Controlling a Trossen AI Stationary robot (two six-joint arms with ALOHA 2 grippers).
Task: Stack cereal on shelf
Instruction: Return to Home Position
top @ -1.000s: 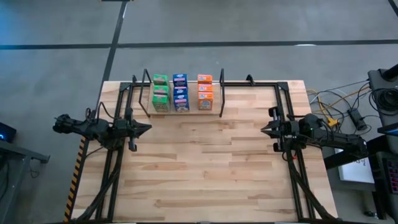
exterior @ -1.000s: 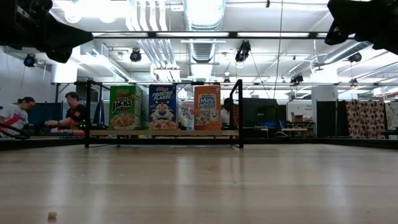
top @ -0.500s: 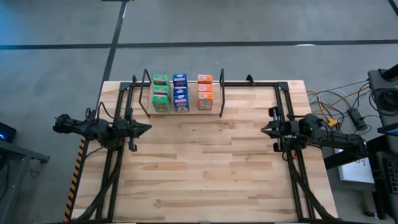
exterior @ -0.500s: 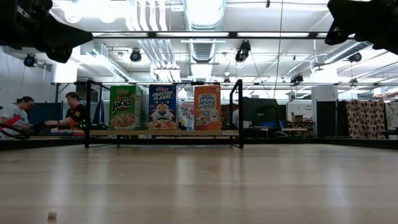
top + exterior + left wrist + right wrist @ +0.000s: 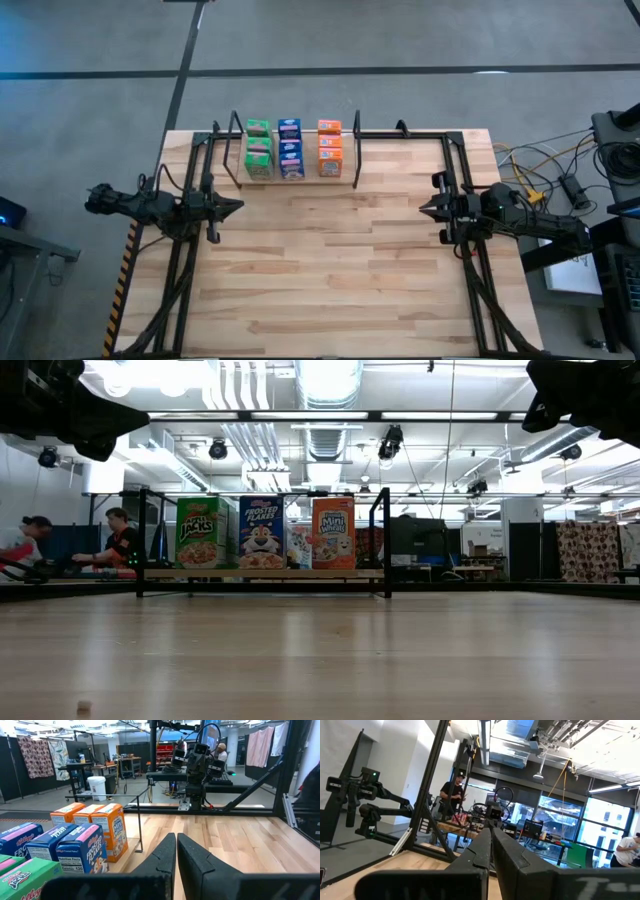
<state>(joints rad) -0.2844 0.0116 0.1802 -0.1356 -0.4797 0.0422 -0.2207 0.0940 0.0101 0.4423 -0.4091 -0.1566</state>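
As shelf (image 5: 260, 573) holds Jacks (image 5: 201, 532), Frosted Flakes (image 5: 262, 532), Mini-Wheats (image 5: 333, 532)

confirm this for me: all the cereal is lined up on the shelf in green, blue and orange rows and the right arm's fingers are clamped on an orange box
Not quite. The right gripper holds nothing: the right wrist view shows its fingers shut with no box between them. The cereal is indeed lined up on the shelf in green, blue and orange rows.

Bright ceiling lights (image 5: 328, 375), glare overhead, sheen on table (image 5: 320, 650)
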